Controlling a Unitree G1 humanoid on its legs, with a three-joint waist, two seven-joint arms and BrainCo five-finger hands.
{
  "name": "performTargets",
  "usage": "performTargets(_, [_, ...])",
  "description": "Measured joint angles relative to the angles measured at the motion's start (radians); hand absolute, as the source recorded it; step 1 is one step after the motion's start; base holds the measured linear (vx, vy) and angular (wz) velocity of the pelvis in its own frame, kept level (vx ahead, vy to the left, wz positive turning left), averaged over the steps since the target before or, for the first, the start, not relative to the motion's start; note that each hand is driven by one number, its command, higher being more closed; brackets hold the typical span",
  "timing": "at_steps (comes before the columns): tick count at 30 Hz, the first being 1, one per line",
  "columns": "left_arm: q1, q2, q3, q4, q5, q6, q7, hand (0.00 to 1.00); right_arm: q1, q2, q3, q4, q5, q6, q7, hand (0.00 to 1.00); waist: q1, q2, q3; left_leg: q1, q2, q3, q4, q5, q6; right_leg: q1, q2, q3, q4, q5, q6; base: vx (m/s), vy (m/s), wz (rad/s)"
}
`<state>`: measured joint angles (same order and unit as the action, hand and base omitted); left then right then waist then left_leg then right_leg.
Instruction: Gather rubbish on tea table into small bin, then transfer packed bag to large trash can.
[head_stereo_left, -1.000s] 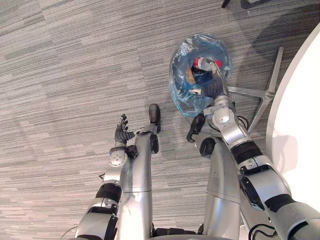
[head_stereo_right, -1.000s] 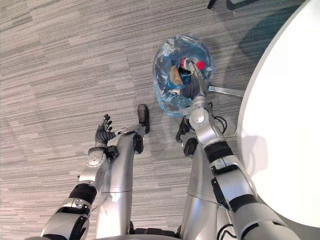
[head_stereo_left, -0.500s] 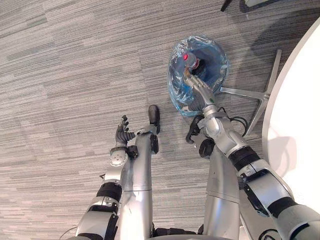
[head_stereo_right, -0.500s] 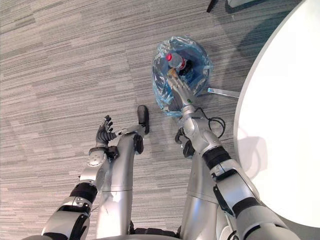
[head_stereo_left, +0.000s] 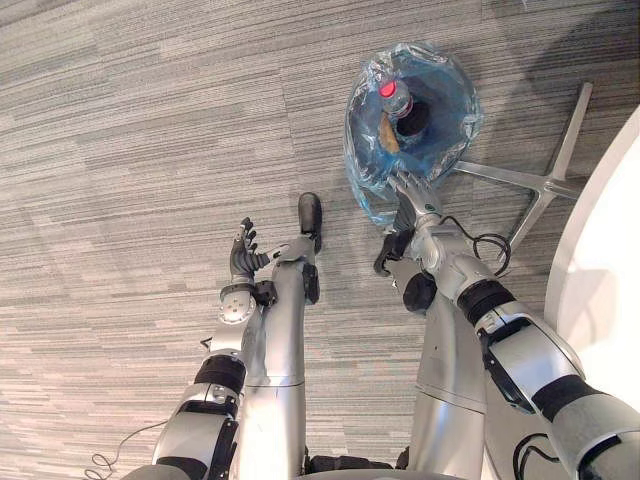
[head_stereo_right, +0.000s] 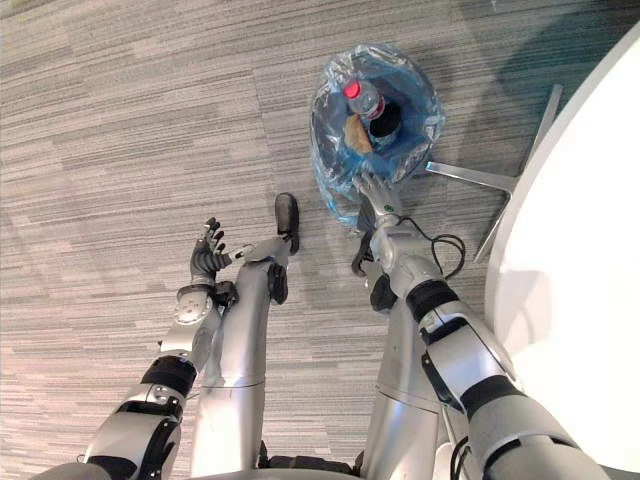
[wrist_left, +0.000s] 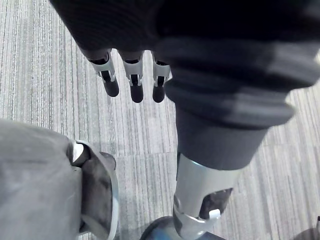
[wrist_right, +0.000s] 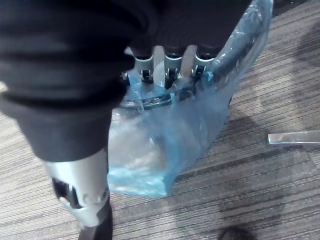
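Office-like room, grey striped carpet tiles (head_stereo_left: 130, 150), white round-edged table (head_stereo_left: 612, 240) on splayed metal feet (head_stereo_left: 520, 182), blue-lined bin (head_stereo_left: 455, 110)

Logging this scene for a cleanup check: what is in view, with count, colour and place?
bin bag: one, blue see-through, on the carpet.
bottle: one, red cap, inside the bag.
scrap: one, brown, inside the bag beside the bottle.
table: one, white, right edge.
metal legs: at least three, silver, on the carpet right of the bag.
carpet: one, grey striped, underneath everything.
left hand: one, silver, open above the carpet.
right hand: one, silver, open, fingers at the bag's near rim.
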<state>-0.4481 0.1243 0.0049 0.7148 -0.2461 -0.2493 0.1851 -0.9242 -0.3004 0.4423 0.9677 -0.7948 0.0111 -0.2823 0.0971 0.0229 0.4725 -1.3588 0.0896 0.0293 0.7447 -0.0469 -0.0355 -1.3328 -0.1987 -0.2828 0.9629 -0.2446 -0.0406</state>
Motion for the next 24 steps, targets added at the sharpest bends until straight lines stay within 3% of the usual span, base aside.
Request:
performTargets(20, [0.000, 0.005, -0.001, -0.033, -0.019, 0.007, 0.013, 0.00, -0.021, 0.022, -0.001, -0.015, 0.053, 0.013, -0.007, 1.00, 0.002, 0.000, 0.000, -0.021, 0.006, 0.000, 0.024, 0.003, -0.001, -0.019, -0.005, -0.004, 0.023, -0.009, -0.009, -0.03, -0.011, 0.01])
performTargets(24, [0.000, 0.006, 0.003, -0.035, -0.018, 0.023, 0.013, 0.00, 0.013, 0.025, -0.002, -0.102, 0.080, 0.012, -0.011, 1.00, 0.001, 0.000, 0.000, -0.011, 0.015, 0.000, 0.030, 0.004, -0.002, -0.008, 0.005, -0.002, 0.023, -0.007, -0.012, -0.05, -0.014, -0.08])
